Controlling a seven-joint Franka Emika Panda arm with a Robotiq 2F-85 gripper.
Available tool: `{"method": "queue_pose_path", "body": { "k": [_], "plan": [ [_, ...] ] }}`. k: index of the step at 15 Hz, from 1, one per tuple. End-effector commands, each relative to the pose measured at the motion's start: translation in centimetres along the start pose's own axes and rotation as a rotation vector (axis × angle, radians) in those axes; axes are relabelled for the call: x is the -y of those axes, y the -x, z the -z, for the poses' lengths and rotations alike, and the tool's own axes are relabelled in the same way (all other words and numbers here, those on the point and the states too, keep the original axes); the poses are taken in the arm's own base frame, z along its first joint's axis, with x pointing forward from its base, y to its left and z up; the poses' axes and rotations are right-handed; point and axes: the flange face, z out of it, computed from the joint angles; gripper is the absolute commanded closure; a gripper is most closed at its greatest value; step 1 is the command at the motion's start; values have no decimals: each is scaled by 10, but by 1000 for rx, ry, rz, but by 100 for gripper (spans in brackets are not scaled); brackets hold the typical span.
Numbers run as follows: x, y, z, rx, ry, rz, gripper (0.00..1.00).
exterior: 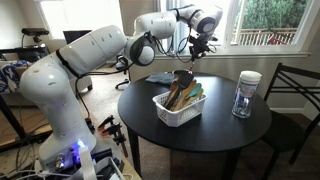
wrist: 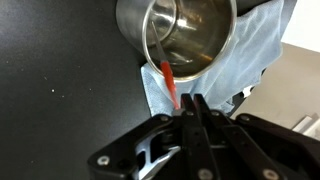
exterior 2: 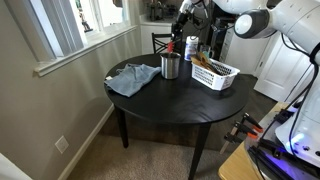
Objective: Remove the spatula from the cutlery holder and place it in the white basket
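Exterior view: gripper (exterior: pixel 196 52) over far side of black table (exterior: pixel 200 140). white basket (exterior: pixel 165 103) mid-table, wooden utensils inside. clear jar (exterior: pixel 246 93) near it, any print too small to read.

Exterior view: red spatula (exterior 2: pixel 170 45) upright in cutlery holder (exterior 2: pixel 170 68), which sits at edge of blue cloth (exterior 2: pixel 128 80). Basket is near holder.

Wrist view: jaws pinched narrow on spatula handle tip; its other end inside holder.

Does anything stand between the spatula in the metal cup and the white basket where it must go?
Nothing visible stands between them. The spatula is partly inside the metal cup, so its rim must be cleared first. The white basket beside it already holds wooden utensils.
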Motion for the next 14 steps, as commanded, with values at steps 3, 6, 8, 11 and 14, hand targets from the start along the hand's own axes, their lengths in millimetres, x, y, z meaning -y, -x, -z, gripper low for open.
{"method": "queue_pose_path", "body": {
  "k": [3, 6, 8, 11, 14],
  "plan": [
    [35, -1, 48, -31, 15, 93, 94],
    [42, -2, 54, -40, 24, 110, 92],
    [40, -2, 51, -36, 31, 113, 67],
    [30, 0, 39, -14, 22, 108, 53],
    [12, 3, 17, 25, 25, 82, 33]
  ]
}}
